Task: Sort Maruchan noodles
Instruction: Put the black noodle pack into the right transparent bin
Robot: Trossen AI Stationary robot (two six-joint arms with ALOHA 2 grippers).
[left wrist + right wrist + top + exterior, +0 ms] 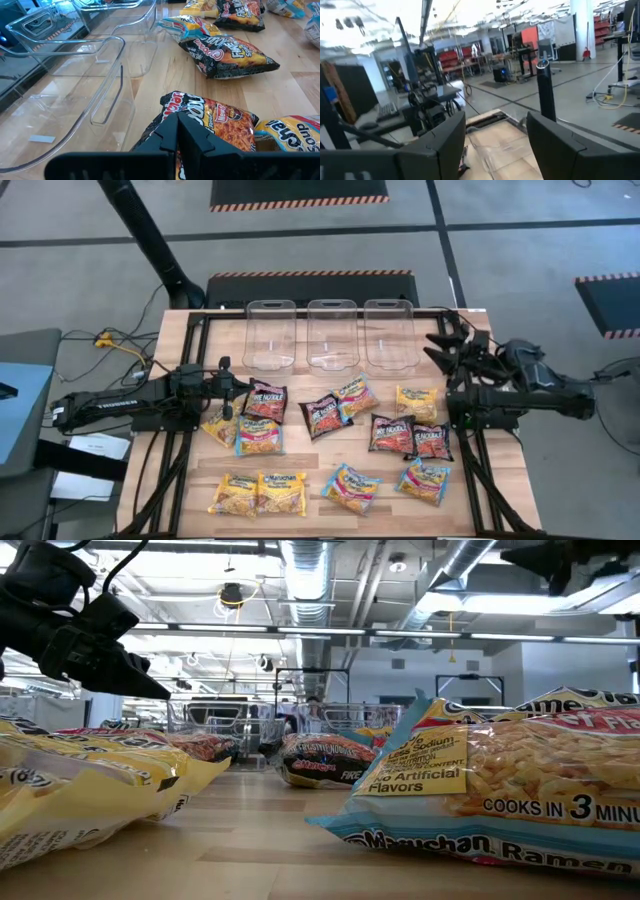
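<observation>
The left gripper (243, 388), fingers pressed together and holding nothing, hung just above a dark maroon flat shiny noodle packet (265, 400) near the three clear plastic bins (331, 333), so it should open before grabbing, while the right gripper (440, 343) waited partly open and empty beside those bins.

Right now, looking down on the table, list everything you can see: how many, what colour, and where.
bins: three, clear, in a row at the table's far edge
yellow noodle packets: four, two paired near left, one far left, one right of centre
dark noodle packets: four, one left, one centre, two right
blue noodle packets: four, scattered among the others
table: one, light wood
left hand: dark, shut, by the left dark packet
right hand: dark, open, beside the rightmost bin
</observation>
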